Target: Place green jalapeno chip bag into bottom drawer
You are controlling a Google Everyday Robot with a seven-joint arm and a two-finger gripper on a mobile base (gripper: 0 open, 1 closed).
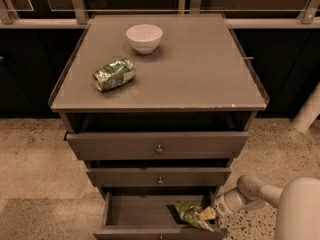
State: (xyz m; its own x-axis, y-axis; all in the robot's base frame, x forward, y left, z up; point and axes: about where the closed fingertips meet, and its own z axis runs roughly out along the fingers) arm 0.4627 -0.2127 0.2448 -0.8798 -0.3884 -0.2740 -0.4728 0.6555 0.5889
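Observation:
The bottom drawer (135, 211) of the grey-brown cabinet stands pulled open at the bottom of the camera view. The green jalapeno chip bag (188, 212) lies crumpled inside it at the right end, with its pale sealed edge toward the right. My gripper (209, 213) reaches in from the right over the drawer's right side, at the bag's pale edge. My white arm (260, 189) enters from the lower right.
On the cabinet top (200, 69) lie a crushed green-and-white can (114, 74) at the left and a white bowl (144, 38) at the back. The two upper drawers (157, 145) with round knobs are slightly open. Speckled floor surrounds the cabinet.

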